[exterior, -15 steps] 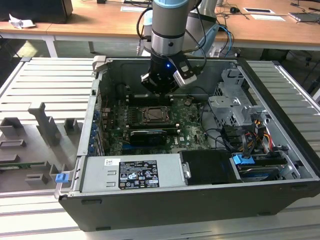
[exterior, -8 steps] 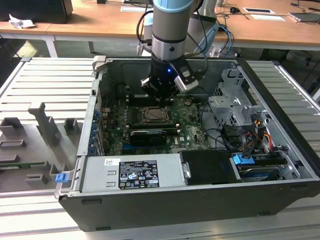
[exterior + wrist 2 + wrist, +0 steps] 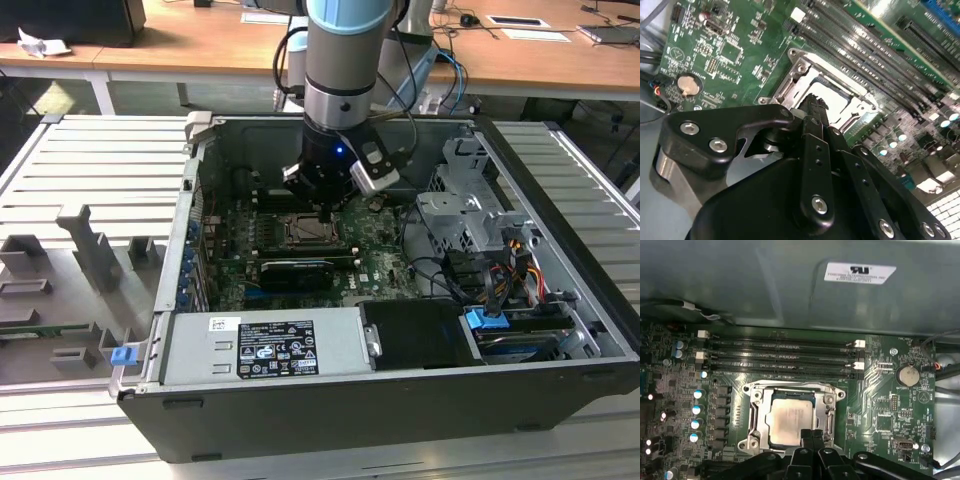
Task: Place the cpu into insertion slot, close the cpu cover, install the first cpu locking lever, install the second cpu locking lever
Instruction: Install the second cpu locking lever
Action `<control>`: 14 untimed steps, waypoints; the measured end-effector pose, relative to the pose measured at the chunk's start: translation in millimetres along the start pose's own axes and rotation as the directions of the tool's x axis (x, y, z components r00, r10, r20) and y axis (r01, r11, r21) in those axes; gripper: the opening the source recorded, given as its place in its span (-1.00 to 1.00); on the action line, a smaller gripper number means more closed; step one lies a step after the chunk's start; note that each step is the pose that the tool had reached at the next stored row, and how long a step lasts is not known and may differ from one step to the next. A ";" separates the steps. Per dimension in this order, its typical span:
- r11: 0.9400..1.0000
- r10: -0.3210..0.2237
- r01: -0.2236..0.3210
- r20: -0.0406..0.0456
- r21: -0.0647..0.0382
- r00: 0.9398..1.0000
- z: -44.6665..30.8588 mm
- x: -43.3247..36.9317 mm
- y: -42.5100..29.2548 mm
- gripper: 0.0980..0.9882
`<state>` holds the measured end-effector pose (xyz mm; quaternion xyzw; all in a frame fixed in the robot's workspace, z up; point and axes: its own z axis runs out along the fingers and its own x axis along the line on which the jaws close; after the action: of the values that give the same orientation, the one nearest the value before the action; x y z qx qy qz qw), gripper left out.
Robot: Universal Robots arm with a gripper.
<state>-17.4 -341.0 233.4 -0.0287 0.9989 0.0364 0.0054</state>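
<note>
Hanging low inside the open computer case (image 3: 560,300), right above the socket (image 3: 312,232) on the green board (image 3: 385,262) in the exterior view. Gripper (image 3: 812,436) pointing down with fingertips (image 3: 812,107) pressed together, clenched on nothing visible, tips hovering at the socket's edge. Chip (image 3: 790,420) lying flat in the socket (image 3: 790,415), pale face up, in the first wrist view. Metal cover (image 3: 827,412) sitting down around the chip, framing it on all sides. Memory slots (image 3: 785,357) running in long dark rows just beside the socket. Coin battery (image 3: 907,375) sitting well apart, toward the board's edge. Impossible telling whether either locking lever is latched.
</note>
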 end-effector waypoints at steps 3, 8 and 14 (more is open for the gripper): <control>1.000 0.000 0.000 0.000 0.000 1.000 0.0 0.5 -8.2 -0.98; 1.000 0.000 0.000 0.000 0.000 1.000 -1.7 0.5 -9.1 -0.98; 1.000 0.000 0.000 0.000 0.000 1.000 -2.3 0.9 -14.6 -0.98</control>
<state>-17.5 -355.7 234.7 -0.0287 0.9989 0.0365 0.0054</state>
